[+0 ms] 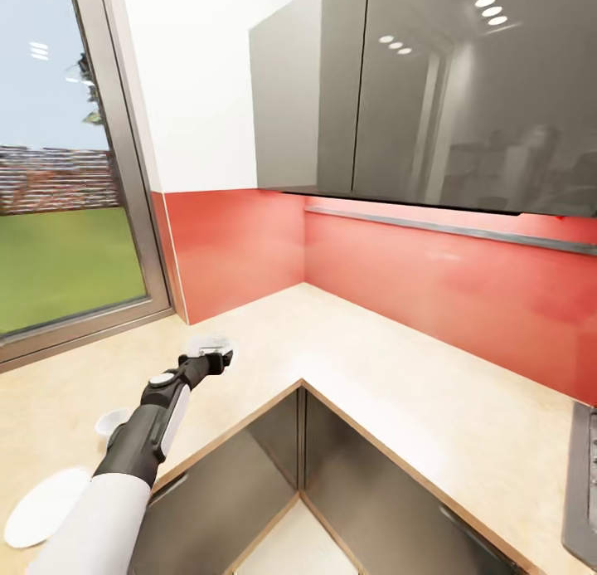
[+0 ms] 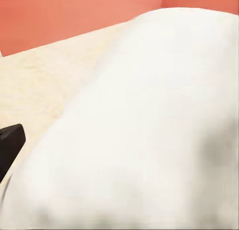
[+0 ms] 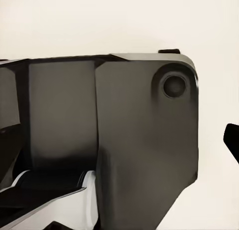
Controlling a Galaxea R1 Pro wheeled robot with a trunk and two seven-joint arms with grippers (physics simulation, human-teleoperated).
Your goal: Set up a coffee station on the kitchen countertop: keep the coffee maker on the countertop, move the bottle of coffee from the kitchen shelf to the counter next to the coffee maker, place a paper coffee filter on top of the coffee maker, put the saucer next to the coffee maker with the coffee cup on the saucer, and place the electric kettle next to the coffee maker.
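Observation:
The paper coffee filter (image 1: 209, 343) is a small white shape on the light wood countertop (image 1: 390, 376), near the window corner. My left gripper (image 1: 217, 358) is right at its near edge. In the left wrist view the filter (image 2: 149, 130) is very close; it hides one finger, and the other black fingertip (image 2: 11, 143) shows at the picture's edge. Whether the jaws hold it is unclear. Behind the left arm sit the small white coffee cup (image 1: 110, 422) and the white saucer (image 1: 46, 506), apart from each other. Of the right gripper, one black fingertip (image 3: 232, 140) shows beside a dark grey robot part.
Grey base cabinets meet below the counter corner just in front of me. The red backsplash (image 1: 431, 285) and grey wall cabinets (image 1: 431, 94) close the far side. A hob edge (image 1: 582, 484) shows at the right, a large window (image 1: 58, 185) at the left.

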